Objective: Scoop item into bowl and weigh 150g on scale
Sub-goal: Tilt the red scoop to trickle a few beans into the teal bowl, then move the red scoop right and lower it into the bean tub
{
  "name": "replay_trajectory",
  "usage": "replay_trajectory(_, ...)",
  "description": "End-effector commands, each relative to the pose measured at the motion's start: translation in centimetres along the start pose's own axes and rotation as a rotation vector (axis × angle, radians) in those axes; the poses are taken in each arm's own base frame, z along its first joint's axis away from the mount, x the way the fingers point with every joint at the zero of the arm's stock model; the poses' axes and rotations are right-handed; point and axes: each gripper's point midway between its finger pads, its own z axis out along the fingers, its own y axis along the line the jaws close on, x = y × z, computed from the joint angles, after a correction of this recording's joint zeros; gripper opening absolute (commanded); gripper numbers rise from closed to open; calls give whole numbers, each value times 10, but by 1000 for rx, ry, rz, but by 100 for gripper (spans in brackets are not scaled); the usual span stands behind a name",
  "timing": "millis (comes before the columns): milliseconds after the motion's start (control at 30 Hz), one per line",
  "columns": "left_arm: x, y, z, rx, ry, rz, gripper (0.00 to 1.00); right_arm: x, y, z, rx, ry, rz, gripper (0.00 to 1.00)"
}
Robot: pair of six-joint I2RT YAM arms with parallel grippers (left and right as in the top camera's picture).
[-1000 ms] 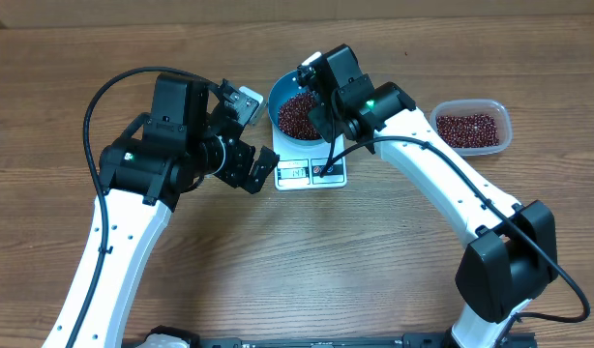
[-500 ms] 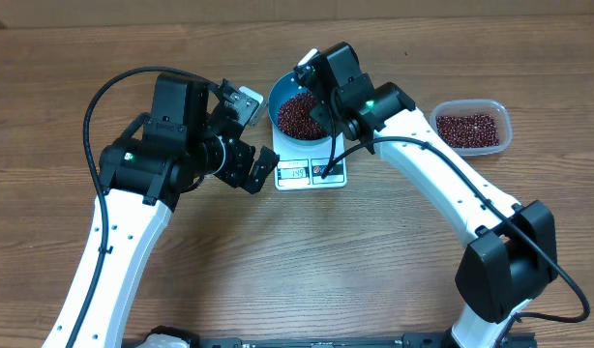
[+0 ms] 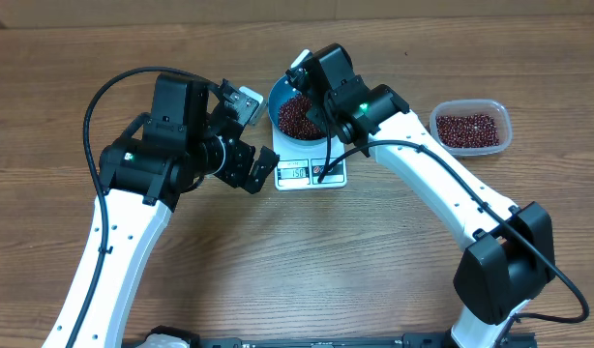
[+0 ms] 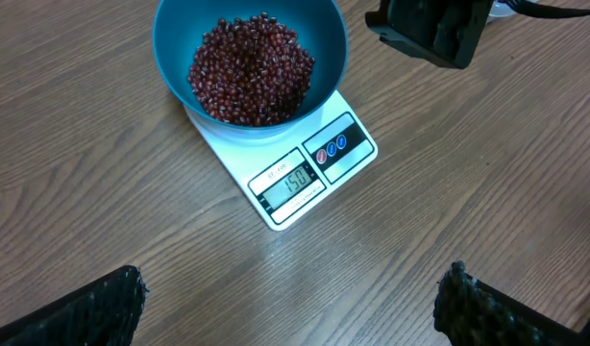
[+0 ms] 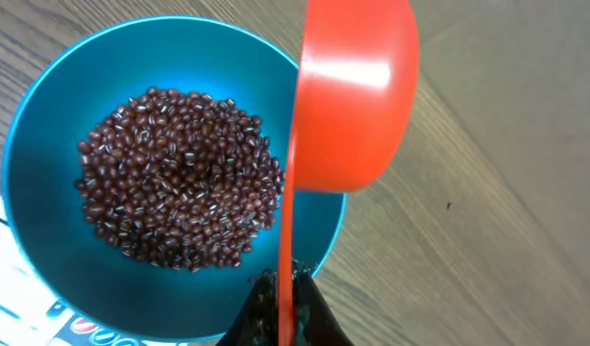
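Shifted since a second ago: right arm [image 3: 442, 184], its wrist now sitting slightly further up and left over the bowl [image 5: 36, 231] in the overhead view. The left arm [image 3: 113, 242], scale [image 4: 239, 159] and tub [image 3: 507, 128] are lying where they were.

1. Left tool [image 4: 295, 317]: standing wide open, holding nothing, hovering just left of the scale and looking down on it.
2. Scale: resting flat on the surface [image 3: 278, 251] and carrying the bowl. Its display [image 4: 291, 180] is appearing to read 150, so the weighing is judged to be reaching its target.
3. Bowl: sitting upright on the scale, holding the beans [image 5: 180, 178] in a loose heap.
4. Right tool [image 5: 276, 308]: clamping tight on the handle of the scoop [image 5: 357, 96]. The scoop's long axis is running straight out from the tool. Its cup is hanging over one edge of the bowl's rim, partly above the bowl and partly above bare surface. Only the cup's back is showing, so its contents cannot be told.
5. Tub: lying well to the right of the bowl, holding more beans. The right arm is the nearer one, so any retreat of the scoop is pointing rightward, away from the bowl.
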Motion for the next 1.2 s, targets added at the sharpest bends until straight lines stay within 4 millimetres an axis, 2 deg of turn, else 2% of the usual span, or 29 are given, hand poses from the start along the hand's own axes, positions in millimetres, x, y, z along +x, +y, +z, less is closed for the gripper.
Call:
replay_trajectory(0,-5,0,-1,4,-11,17,100,-21,-19,-28,-34,-92,106,4)
replay_trajectory(100,-5,0,-1,5,-11,17,100,-21,-36,-45,-92,-125,191,4)
replay_trajectory(200,-5,0,-1,4,-11,17,100,-12,-59,-64,-159,-147,277,4)
replay_trajectory(533,-5,0,-1,4,-11,17,100,56,-151,-127,-324,-238,676,4)
replay_trajectory(667,-5,0,-1,4,-11,17,99,84,-179,-141,-387,-257,905,4)
replay_trajectory(800,-5,0,-1,4,-11,17,100,115,-190,-142,-446,-204,1143,4)
replay_trajectory(900,-5,0,-1,4,-11,17,100,134,-188,-131,-463,-131,1307,4)
replay_trajectory(1167,-5,0,-1,4,-11,17,100,193,-165,-73,-362,111,1699,4)
